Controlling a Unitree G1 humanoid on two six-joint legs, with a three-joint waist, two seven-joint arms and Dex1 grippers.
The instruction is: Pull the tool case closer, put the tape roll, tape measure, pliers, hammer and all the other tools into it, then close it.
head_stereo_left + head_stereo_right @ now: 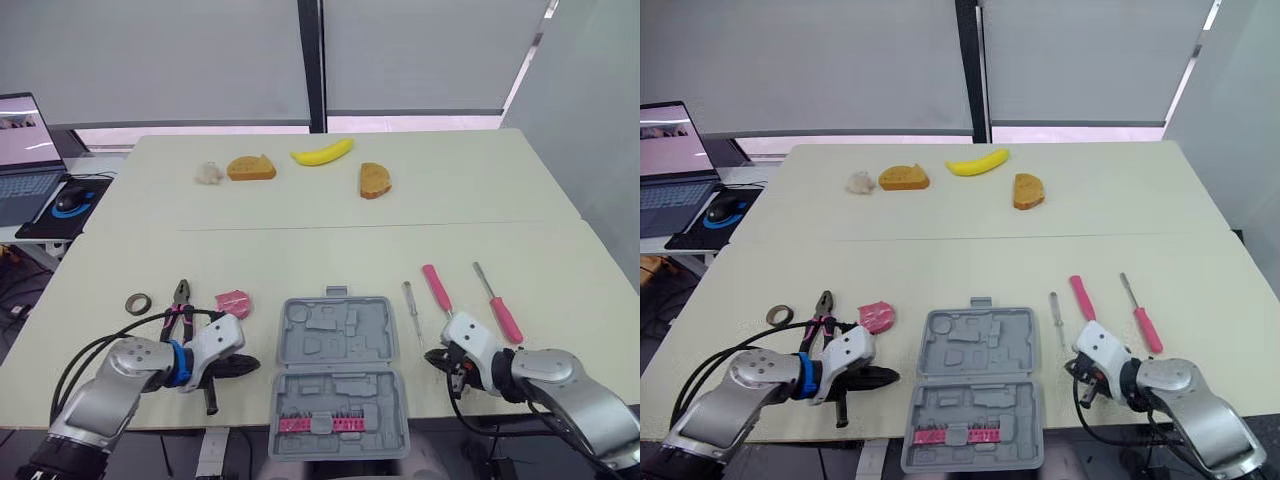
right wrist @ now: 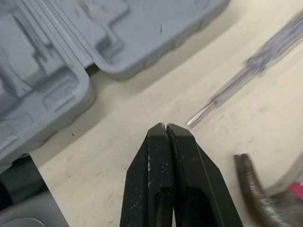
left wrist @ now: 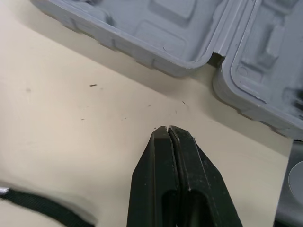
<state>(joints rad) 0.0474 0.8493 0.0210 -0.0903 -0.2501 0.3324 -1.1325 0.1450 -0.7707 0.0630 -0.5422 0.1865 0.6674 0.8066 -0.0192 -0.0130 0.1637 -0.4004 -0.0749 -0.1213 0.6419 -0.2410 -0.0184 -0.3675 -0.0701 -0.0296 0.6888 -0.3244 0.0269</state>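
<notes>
Left eye view first, and the tool case [image 1: 338, 375] lay open at the near edge of the table [image 1: 300, 250], both grey halves flat, square between the two arms. That looked like the pull done, and a sensible spot too, since either arm could reach into it. On the left side sat the tape roll [image 1: 138, 302], the pliers [image 1: 180, 305] and the pink tape measure [image 1: 234, 303]. On the right were the clear screwdriver [image 1: 409, 300], the pink-handled hammer [image 1: 437, 288] and a red screwdriver [image 1: 498, 305]. So the work split itself by side, I'd say. Down low, the left gripper [image 1: 243, 366] hovered just beside the case's left wall, over bare table. The right gripper [image 1: 438, 356] sat just off the right wall, by the hammer's head end. Nothing was in the case yet bar a pink bit strip [image 1: 320, 424]. A banana [image 1: 322, 152] and bread slices [image 1: 250, 167] lay far back, well apart from the job.

Right eye view told the same layout.

Left wrist view gave what the head could not: fingers [image 3: 156, 161] pressed tight together, nothing between them, pointing at the case's hinge notch.

Right wrist view told the same story: fingers [image 2: 147, 179] flat against each other and empty. The clear screwdriver's tip lay just ahead and the hammer's dark claw close by, a detail the wrist hid from the head views.
</notes>
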